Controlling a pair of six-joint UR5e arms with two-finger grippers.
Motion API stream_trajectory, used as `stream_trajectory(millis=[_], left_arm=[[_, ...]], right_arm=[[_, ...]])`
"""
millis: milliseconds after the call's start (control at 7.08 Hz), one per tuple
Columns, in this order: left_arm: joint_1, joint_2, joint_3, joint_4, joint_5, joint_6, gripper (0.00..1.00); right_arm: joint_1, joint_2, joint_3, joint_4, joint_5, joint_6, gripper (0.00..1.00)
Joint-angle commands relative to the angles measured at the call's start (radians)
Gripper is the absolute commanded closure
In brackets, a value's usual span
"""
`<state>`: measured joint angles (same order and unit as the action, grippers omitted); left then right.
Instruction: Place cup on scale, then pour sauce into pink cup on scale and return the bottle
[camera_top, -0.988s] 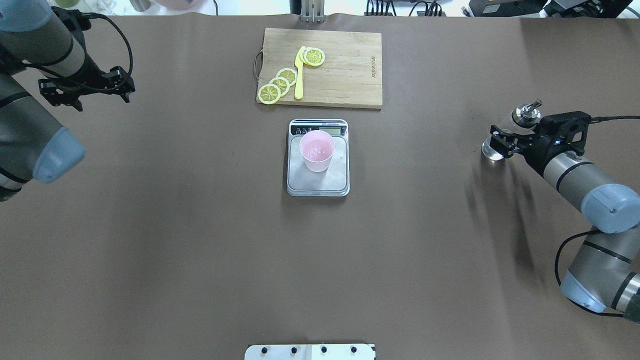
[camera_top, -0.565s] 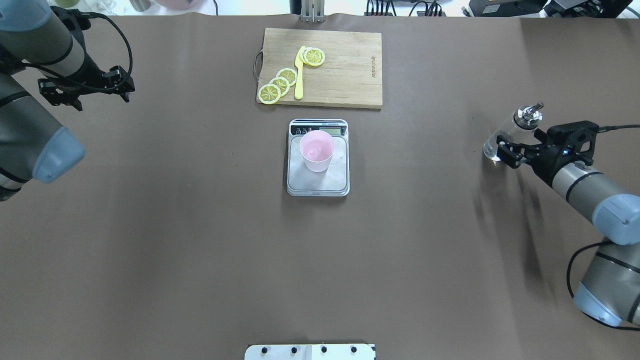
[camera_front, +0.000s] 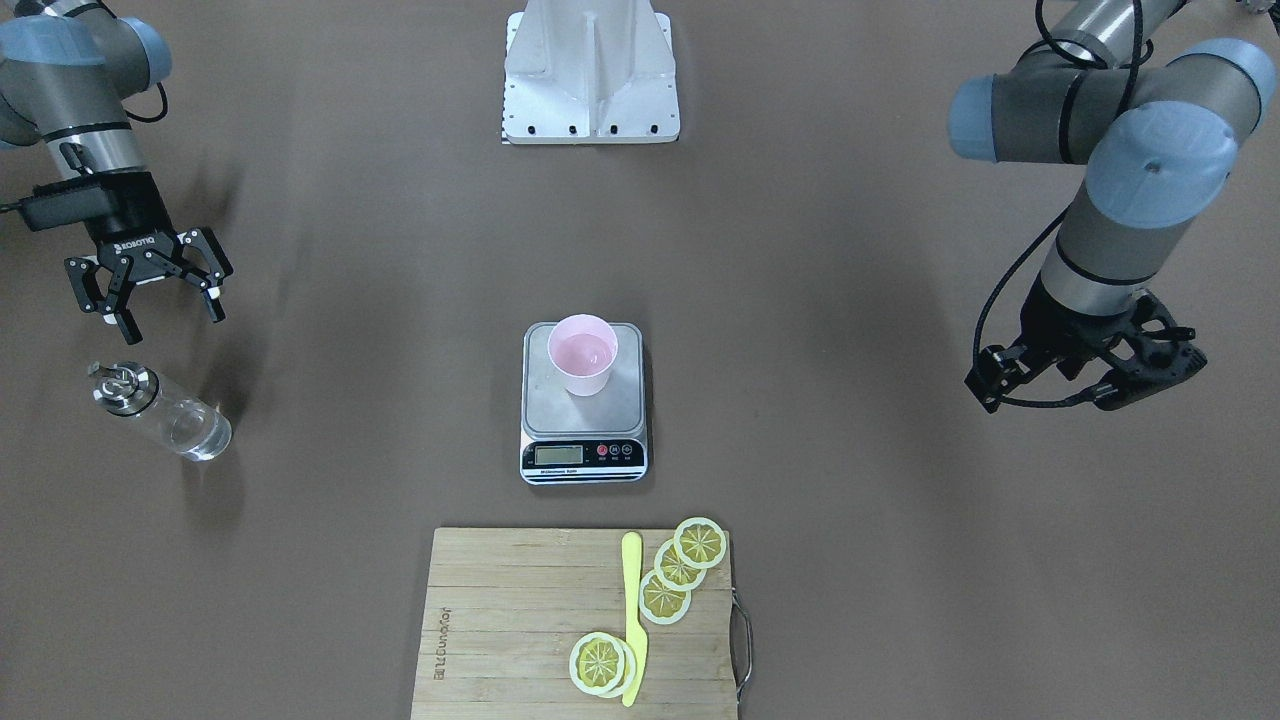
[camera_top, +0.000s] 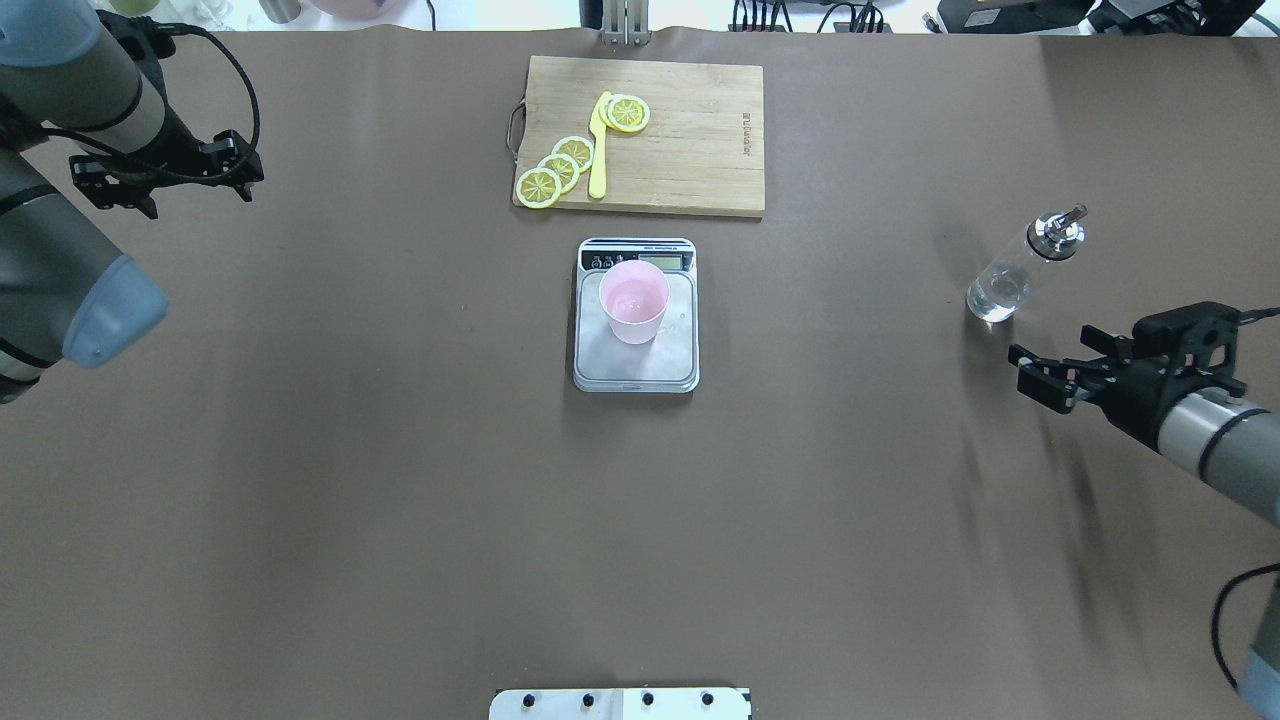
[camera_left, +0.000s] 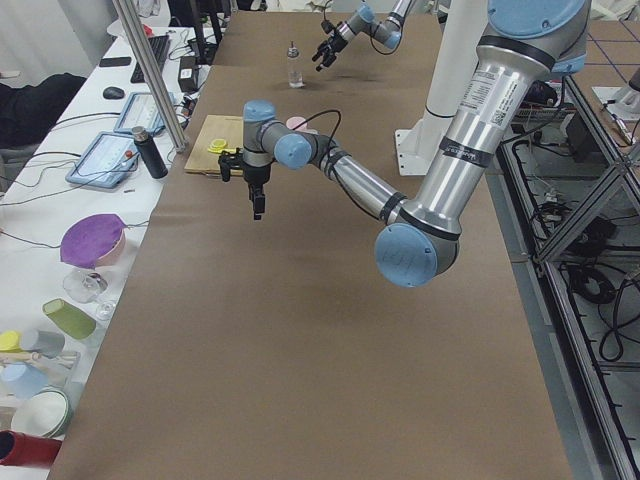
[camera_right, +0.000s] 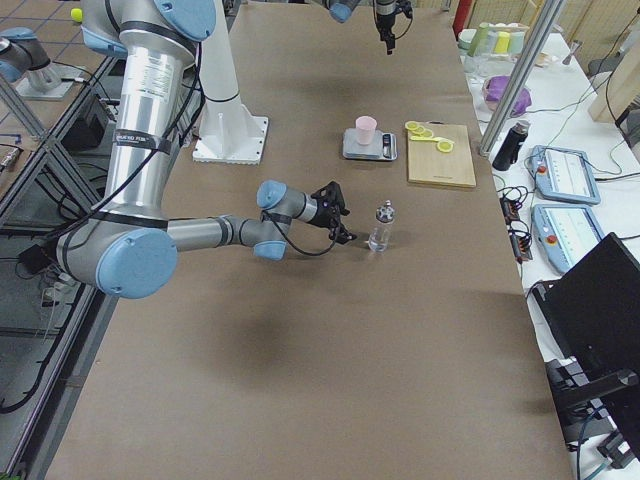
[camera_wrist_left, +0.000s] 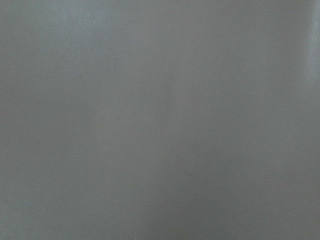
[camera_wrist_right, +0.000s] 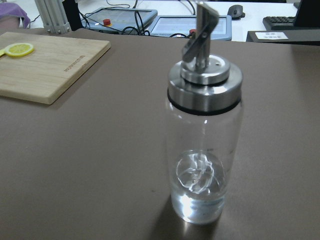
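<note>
The pink cup (camera_top: 634, 300) stands upright on the scale (camera_top: 636, 365) at the table's middle, with a little clear liquid in it (camera_front: 582, 352). The glass bottle (camera_top: 1020, 268) with its metal spout stands upright on the table at the right, free of any gripper; a little clear sauce (camera_wrist_right: 200, 197) sits in its bottom. My right gripper (camera_top: 1035, 378) is open and empty, a short way nearer the robot than the bottle (camera_front: 165, 412). My left gripper (camera_top: 200, 198) is open and empty, hovering over the far left of the table. The left wrist view shows only bare table.
A wooden cutting board (camera_top: 690, 140) with lemon slices (camera_top: 560, 165) and a yellow knife (camera_top: 598, 150) lies just beyond the scale. The robot's white base plate (camera_top: 620, 703) is at the near edge. Operators' desks with tablets line the far side (camera_right: 560, 170).
My right gripper, which stood around the bottle, has drawn back toward the robot and left the bottle standing on the table. The left arm has hardly moved.
</note>
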<state>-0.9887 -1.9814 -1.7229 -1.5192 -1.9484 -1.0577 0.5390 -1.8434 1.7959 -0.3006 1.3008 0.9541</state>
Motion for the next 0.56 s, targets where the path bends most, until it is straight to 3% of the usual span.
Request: stream_trajectory(millis=[0, 141, 424], left_arm=[[0.001, 0.003, -0.001, -0.004, 0.008, 0.001, 0.01], [0.001, -0.002, -0.004, -0.004, 0.009, -0.002, 0.02], [0.001, -0.005, -0.01, -0.004, 0.009, -0.002, 0.02]], right_arm=[[0.181, -0.085, 0.106, -0.026, 0.305, -0.014, 0.0], [0.355, -0.071, 0.094, -0.063, 0.541, -0.055, 0.0], [0.639, 0.001, 0.085, -0.264, 0.835, -0.275, 0.0]])
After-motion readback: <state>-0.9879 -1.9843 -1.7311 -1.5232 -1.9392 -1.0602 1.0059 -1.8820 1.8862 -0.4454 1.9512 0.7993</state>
